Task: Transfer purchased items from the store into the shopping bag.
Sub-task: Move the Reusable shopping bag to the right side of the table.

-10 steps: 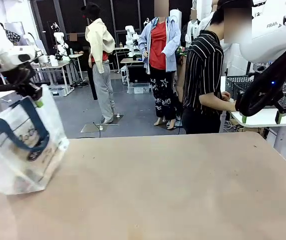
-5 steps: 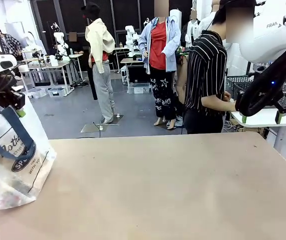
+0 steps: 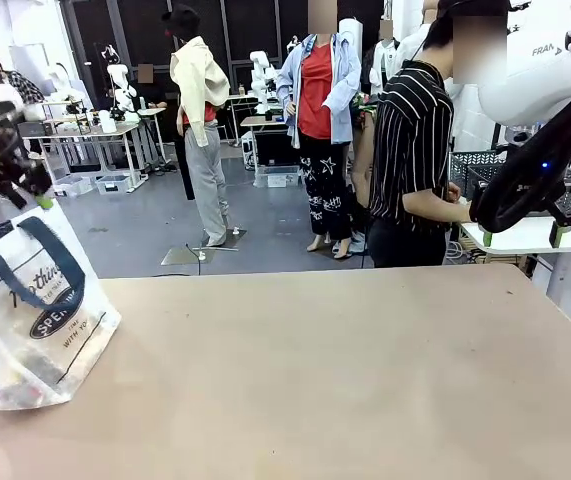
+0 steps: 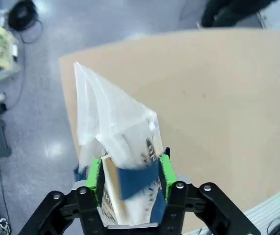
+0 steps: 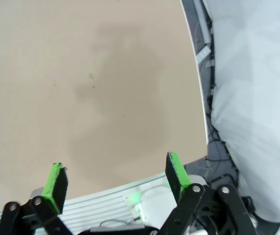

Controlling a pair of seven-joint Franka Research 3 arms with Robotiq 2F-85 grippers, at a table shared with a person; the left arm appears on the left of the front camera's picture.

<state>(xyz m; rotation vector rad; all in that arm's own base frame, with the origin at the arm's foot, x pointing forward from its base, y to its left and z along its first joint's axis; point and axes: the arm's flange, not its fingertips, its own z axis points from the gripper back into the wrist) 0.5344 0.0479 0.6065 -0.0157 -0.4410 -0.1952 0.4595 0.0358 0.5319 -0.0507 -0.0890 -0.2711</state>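
The shopping bag (image 3: 37,318), translucent white with navy handles and an oval logo, stands on the table's left end. My left gripper (image 3: 23,182) is releasing it from above. In the left wrist view that gripper (image 4: 130,174) is opening around the navy handle (image 4: 136,180), and the bag's body (image 4: 111,116) stands below it. Dim dark and reddish shapes show through the bag's bottom (image 3: 17,393); the items cannot be made out. A dark grey lattice basket (image 3: 467,168) sits on a white side table at far right. My right gripper (image 3: 515,225) hovers open over the table's right edge (image 5: 115,177).
A person in a striped shirt (image 3: 407,150) stands at the far side, hands towards the white side table (image 3: 525,236). The wide tan tabletop (image 3: 345,370) lies bare between bag and right arm. White fabric (image 5: 257,88) hangs beyond the table's right edge.
The bag has swung from a tilt to standing more upright and has shifted left. My left gripper moved left and a little up with the handle. The right arm has not moved.
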